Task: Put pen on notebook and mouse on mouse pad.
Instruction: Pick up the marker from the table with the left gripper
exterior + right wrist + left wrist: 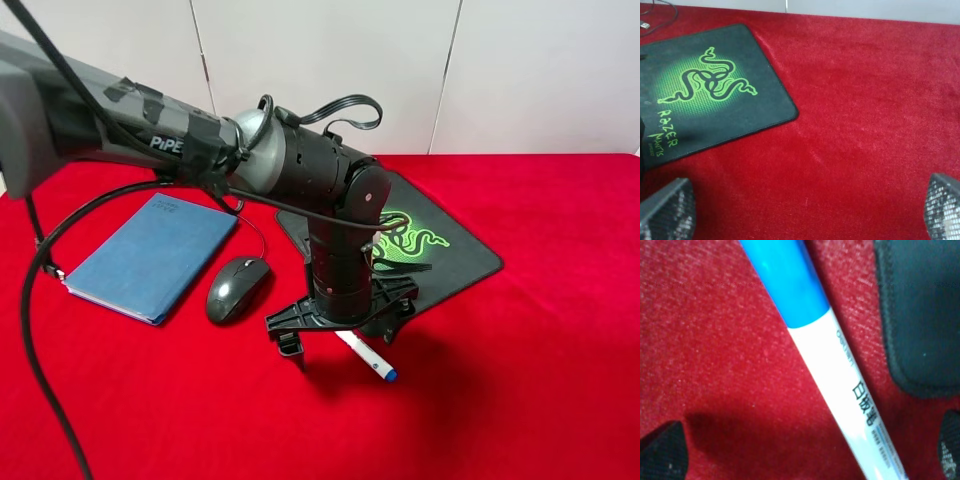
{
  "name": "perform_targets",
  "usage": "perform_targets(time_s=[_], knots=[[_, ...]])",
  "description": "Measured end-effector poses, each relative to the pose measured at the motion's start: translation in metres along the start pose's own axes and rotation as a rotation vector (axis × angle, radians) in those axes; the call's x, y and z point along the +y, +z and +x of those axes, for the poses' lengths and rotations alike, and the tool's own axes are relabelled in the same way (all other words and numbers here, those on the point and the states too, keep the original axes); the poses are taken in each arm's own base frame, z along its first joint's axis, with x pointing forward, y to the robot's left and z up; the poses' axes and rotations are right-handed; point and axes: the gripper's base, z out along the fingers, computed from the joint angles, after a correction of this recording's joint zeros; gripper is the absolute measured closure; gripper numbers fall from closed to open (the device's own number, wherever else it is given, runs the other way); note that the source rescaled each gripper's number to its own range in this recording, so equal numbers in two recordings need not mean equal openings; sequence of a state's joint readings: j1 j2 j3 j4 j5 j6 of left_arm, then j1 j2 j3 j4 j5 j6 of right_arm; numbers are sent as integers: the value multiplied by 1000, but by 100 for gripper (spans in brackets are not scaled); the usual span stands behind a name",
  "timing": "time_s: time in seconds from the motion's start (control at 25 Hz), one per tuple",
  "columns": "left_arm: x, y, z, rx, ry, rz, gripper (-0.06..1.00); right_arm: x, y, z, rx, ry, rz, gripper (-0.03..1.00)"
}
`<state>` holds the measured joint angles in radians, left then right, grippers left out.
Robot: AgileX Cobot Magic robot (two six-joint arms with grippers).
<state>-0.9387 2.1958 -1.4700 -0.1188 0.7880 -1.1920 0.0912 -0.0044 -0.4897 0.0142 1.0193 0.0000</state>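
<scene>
The white pen (366, 358) with its blue end tip lies on the red cloth in front of the mouse pad (450, 245). My left gripper (342, 335) points straight down over it, open, one finger on each side. In the left wrist view the pen (840, 390) fills the middle between the fingertips (662, 450), and its blue cap (785, 280) shows. The dark mouse (238, 288) sits beside the blue-grey notebook (150, 255). My right gripper (806, 207) hangs open above bare cloth near the Razer mouse pad (705, 95); it is out of the exterior high view.
The mouse cable (258, 235) curls from the mouse back under the left arm. Its USB plug (645, 24) lies off the pad's far corner. A corner of the pad (920, 315) lies close to the pen. Red cloth (540, 380) covers the table.
</scene>
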Motion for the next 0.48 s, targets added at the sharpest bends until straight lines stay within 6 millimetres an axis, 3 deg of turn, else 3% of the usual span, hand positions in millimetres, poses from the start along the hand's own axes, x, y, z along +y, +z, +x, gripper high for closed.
perform_targets(time_s=[0.32, 0.48], knots=[[0, 10, 0, 8, -35, -2, -4, -1, 0, 0, 0, 6, 12, -3], [0, 10, 0, 9, -37, -2, 3, -1, 0, 0, 0, 6, 12, -3]])
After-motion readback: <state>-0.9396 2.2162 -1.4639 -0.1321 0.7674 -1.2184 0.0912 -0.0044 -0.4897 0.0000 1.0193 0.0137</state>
